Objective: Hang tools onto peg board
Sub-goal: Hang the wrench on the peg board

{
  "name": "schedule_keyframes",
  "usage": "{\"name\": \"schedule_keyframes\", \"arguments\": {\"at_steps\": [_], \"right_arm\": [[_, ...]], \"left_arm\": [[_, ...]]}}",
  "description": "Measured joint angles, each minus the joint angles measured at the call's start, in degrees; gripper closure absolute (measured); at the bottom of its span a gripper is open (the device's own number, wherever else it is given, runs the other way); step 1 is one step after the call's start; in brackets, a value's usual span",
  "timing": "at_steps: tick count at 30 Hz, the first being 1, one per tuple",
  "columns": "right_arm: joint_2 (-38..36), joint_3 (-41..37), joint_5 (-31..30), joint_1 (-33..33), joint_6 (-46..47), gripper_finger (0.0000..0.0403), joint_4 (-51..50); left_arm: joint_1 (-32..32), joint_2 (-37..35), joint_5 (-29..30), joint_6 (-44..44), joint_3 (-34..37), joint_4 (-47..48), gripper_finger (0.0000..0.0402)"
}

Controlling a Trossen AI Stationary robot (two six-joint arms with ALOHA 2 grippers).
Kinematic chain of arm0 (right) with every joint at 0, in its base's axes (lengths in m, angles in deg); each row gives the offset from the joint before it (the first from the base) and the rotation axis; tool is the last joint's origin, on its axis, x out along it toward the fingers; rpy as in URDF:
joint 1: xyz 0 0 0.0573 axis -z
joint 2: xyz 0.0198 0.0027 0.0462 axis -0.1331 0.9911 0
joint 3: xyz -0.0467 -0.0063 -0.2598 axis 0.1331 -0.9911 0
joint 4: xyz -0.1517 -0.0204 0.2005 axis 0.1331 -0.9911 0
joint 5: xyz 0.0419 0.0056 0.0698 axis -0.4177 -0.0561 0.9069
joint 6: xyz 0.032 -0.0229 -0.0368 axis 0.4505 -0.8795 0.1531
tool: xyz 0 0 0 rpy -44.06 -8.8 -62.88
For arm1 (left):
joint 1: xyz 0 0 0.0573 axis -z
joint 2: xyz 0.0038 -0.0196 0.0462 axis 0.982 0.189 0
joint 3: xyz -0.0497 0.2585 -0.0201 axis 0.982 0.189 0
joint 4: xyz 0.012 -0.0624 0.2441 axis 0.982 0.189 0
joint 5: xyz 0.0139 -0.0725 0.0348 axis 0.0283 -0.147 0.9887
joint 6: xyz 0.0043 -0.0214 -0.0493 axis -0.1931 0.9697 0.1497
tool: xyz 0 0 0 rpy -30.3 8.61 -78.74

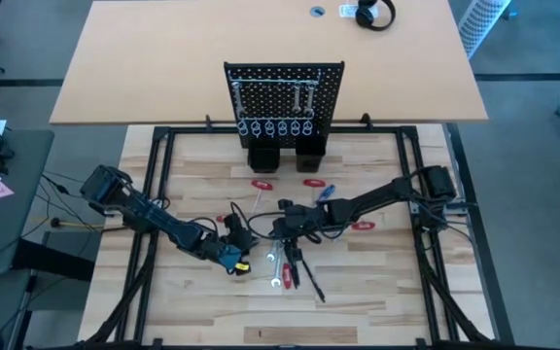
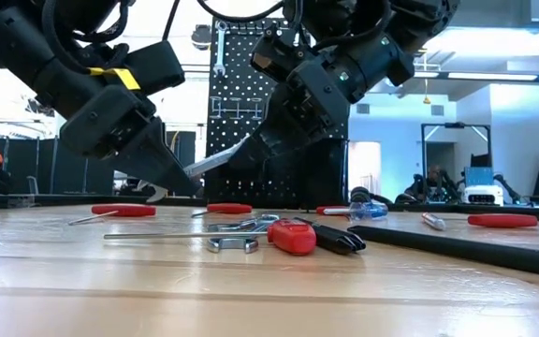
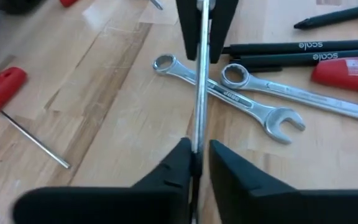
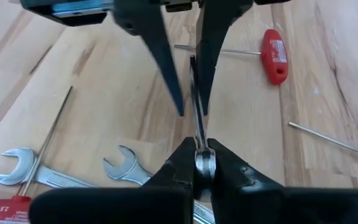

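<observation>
Low view: peg board [image 2: 251, 103] foot hidden behind both arms | long black tool [image 2: 466, 251] cut off at right edge | high view: hooks [image 1: 275, 127] too small to count — contents unclear

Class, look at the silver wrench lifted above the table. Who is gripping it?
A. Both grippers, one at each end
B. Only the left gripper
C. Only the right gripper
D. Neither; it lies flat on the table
C: only the right gripper pinches one end of the wrench, held clear of the table.
</observation>
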Motion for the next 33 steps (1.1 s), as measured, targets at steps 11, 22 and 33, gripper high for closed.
{"name": "schedule_keyframes", "arguments": {"at_steps": [11,22,33], "right_arm": [[-0.2,0.0,-0.2,0.0,0.5,0.0341,-1.2],[-19.1,-4.4,-9.9,-1.3,5.4,0.0263,-20.5],[-31.7,-22.8,-25.4,-16.7,15.1,0.0284,-0.6]], "left_arm": [[0.6,-1.4,1.9,0.5,-0.1,0.3,0.0399],[-1.9,-2.2,3.8,-4.9,8.7,-27.5,0.0401],[-20.2,-8.9,-21.7,-12.0,13.2,-58.8,0.0401]]}}
